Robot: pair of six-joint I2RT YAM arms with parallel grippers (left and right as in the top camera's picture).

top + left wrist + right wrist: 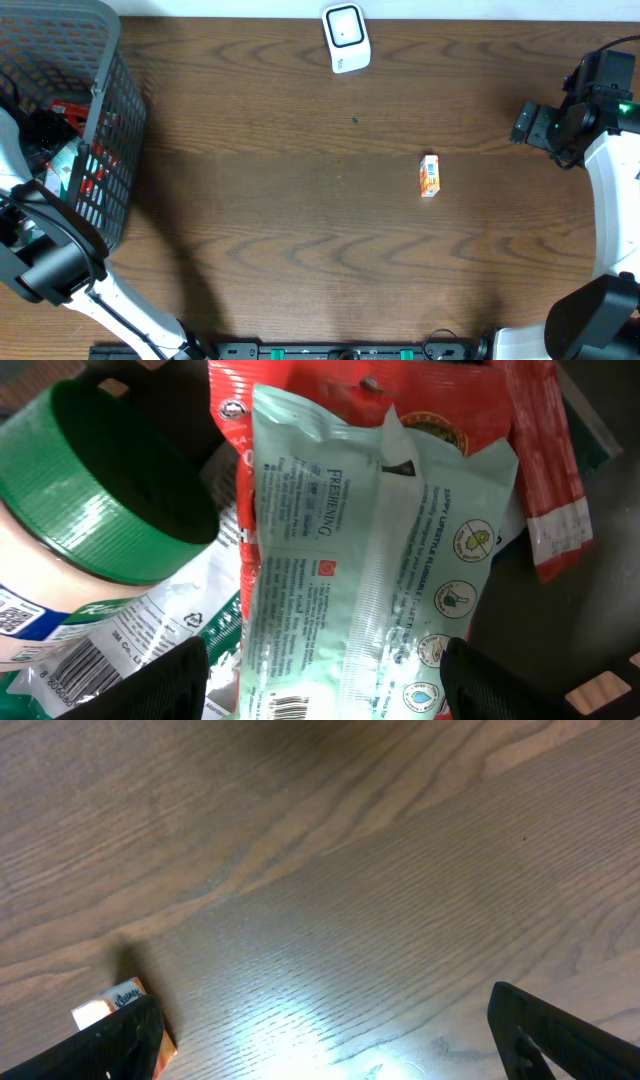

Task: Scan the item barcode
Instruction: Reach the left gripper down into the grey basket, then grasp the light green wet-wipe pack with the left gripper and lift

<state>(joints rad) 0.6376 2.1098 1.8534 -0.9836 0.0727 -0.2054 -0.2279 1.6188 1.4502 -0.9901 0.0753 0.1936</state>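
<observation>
Inspector: What is hidden or cut off?

Assessor: In the overhead view, the left arm goes down into the basket [103, 95] at the table's [300, 240] left end, and its claw shows partly through the open top. The wrist view shows the left claw [325, 660] with jaws wide apart, holding nothing. They straddle the lower end of a pale green pouch [370, 560]. I cannot tell whether they touch it. The pouch's barcode [285, 707] runs off the bottom edge. A red packet [420, 400] lies under the pouch, mostly covered. A green-lidded jar [110, 490] sits just beside it, its label partly out of frame.

Inspector: And the right side?

Assessor: The right claw [325, 1000] is fully open and empty above bare wood. One finger [110, 1045] covers part of the orange box [115, 1005]. The print on it is too small to read.

Inspector: Edges and open room?

Assessor: The box [430, 176] lies alone, right of centre and well apart from the scanner [346, 38] at the far edge. Open wood separates the basket, box and scanner. Inside the basket the items are packed close together.
</observation>
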